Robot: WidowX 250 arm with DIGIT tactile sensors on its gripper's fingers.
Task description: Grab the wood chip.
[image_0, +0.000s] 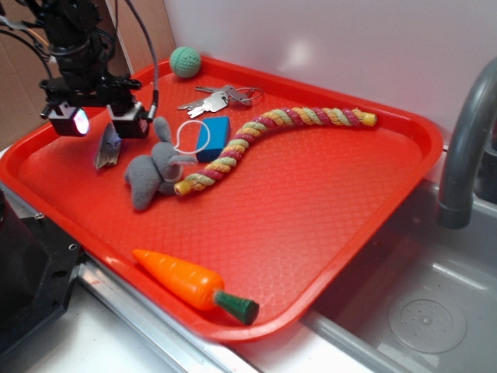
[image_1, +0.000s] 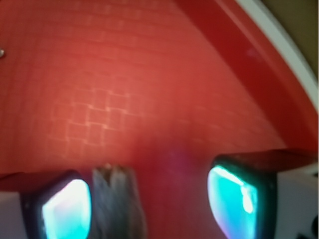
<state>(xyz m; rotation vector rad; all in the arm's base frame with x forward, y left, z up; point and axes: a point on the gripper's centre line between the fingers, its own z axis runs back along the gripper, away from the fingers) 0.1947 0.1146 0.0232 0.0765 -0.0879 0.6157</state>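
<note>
Wood chip (image_0: 107, 147) on the red tray (image_0: 311, 225), near its back-left corner.

In the exterior view it is a small, flat, elongated piece of brown-grey wood with a rough, bark-like face and ragged edges. It appears to lie flat on the tray surface, its far end pale and greyish. It sits just to the left of the grey plush bunny (image_0: 153, 165), apart from it and shorter than it. In the wrist view the chip (image_1: 117, 204) shows at the bottom edge as a blurred, grey-brown streaked strip with a notched top, set against the tray's red waffle texture.
</note>
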